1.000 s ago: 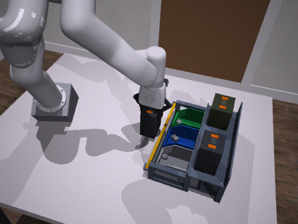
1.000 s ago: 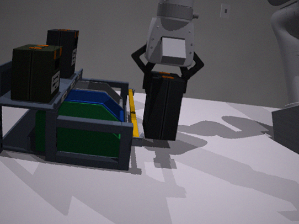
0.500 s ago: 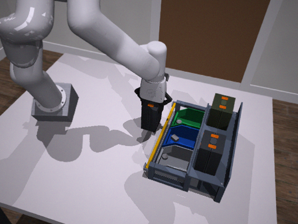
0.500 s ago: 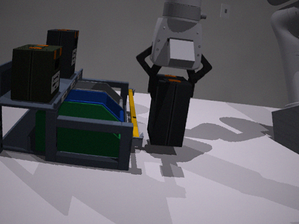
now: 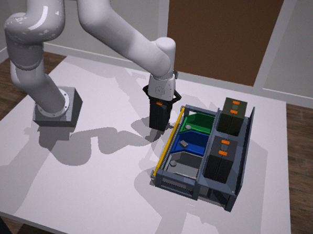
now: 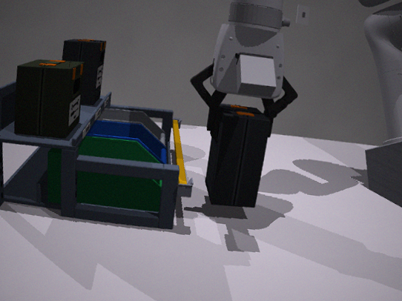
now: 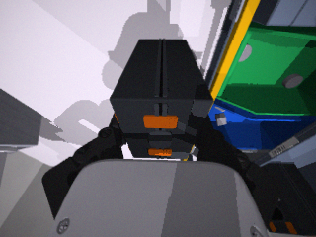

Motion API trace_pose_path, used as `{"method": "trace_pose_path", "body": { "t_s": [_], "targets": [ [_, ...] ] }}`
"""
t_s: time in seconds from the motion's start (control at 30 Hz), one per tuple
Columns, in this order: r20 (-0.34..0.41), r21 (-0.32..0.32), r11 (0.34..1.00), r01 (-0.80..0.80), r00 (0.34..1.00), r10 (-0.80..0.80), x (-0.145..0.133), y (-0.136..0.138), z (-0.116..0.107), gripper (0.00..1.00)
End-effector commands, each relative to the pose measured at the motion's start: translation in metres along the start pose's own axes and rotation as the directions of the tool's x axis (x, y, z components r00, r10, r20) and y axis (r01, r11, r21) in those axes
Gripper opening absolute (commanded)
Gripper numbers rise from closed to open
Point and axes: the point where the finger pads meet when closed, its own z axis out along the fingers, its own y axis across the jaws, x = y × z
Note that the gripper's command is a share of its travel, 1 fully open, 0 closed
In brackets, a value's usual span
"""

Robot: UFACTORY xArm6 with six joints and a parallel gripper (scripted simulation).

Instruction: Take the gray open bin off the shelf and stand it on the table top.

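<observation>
The gray open bin sits in the shelf, at the near end in the top view, with a round gray part in it. The blue bin is beside it, then the green bin; both hold gray parts. My gripper is shut on a black case with orange latches. It holds the case upright, a little above the table, outside the shelf's front. The bins' undersides are hidden.
A yellow bar runs along the shelf's front. An olive case and a dark gray case stand on the upper deck behind the bins. The robot's base stands across the table.
</observation>
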Motion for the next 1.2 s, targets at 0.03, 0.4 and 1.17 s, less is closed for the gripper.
{"method": "trace_pose_path", "body": {
  "t_s": [0.03,0.4,1.17],
  "targets": [
    [0.000,-0.003,1.000,-0.002,1.000,0.002,0.0232,-0.0032,-0.0009,0.00],
    [-0.001,-0.003,1.000,-0.002,1.000,0.002,0.0254,-0.0038,-0.0010,0.00],
    [-0.001,-0.003,1.000,-0.002,1.000,0.002,0.0200,-0.0025,-0.0010,0.00]
  ]
}}
